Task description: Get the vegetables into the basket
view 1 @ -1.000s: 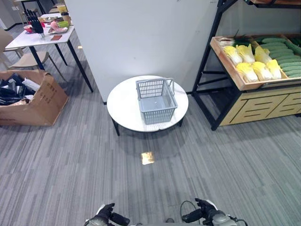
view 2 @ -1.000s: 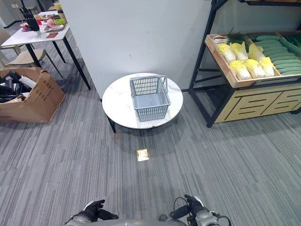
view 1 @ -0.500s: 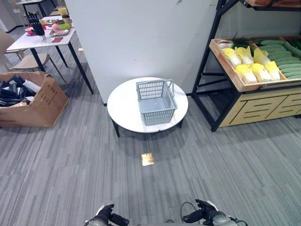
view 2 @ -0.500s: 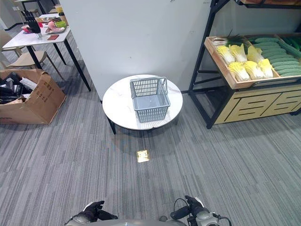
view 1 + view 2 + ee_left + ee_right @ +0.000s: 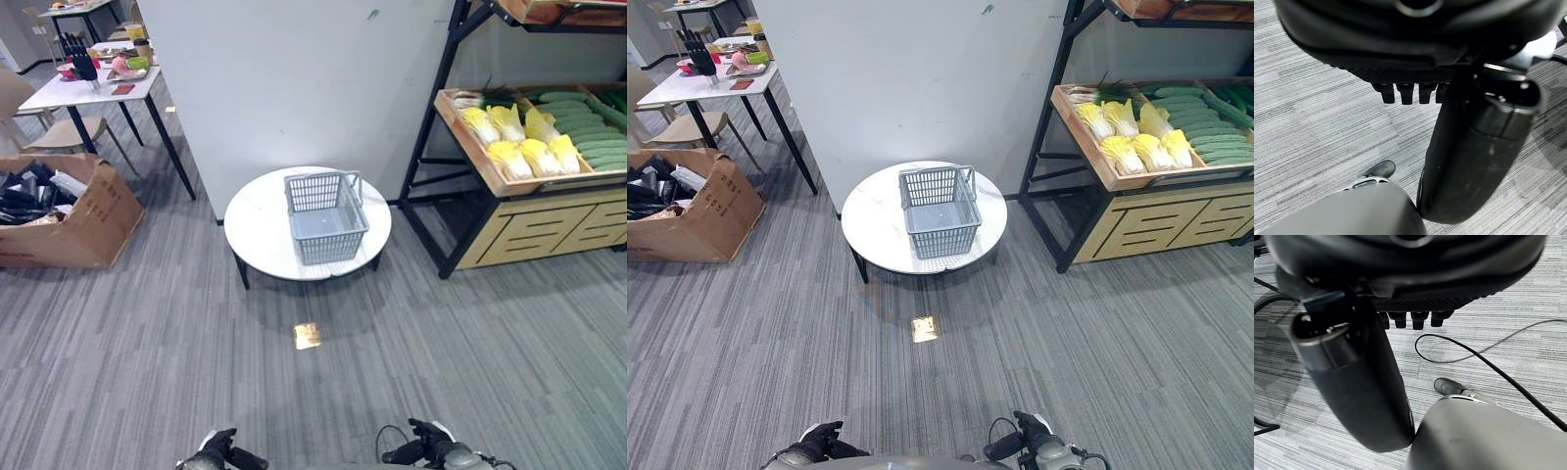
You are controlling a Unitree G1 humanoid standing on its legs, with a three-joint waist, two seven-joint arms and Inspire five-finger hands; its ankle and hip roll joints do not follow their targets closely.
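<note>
While both hands hang low at the near edge of the head views, the things the task needs lie well ahead and to the right. Going left to right: the left hand sits at the lower left, and its wrist view shows its fingers spread open, reaching out past the palm with the thumb standing out, holding nothing. Further ahead, roughly centred between the two hands, the grey basket stands upright and empty on the round white table, its handle folded up at the far rim and its long axis running away from the robot with a slight lean to the right. The right hand hangs at the lower right, likewise with fingers spread open and nothing in its grasp. Farthest right, well apart from the basket, the wooden crate on the black-framed shelf holds the vegetables: yellow-green cabbages in rows toward its left side and dark green cucumbers stacked beside them on the right. The cabbages lie with their long axes pointing roughly away from the robot, while the cucumbers run mostly crosswise. As I judge it, the right hand is nearer, though both are far out of reach.
</note>
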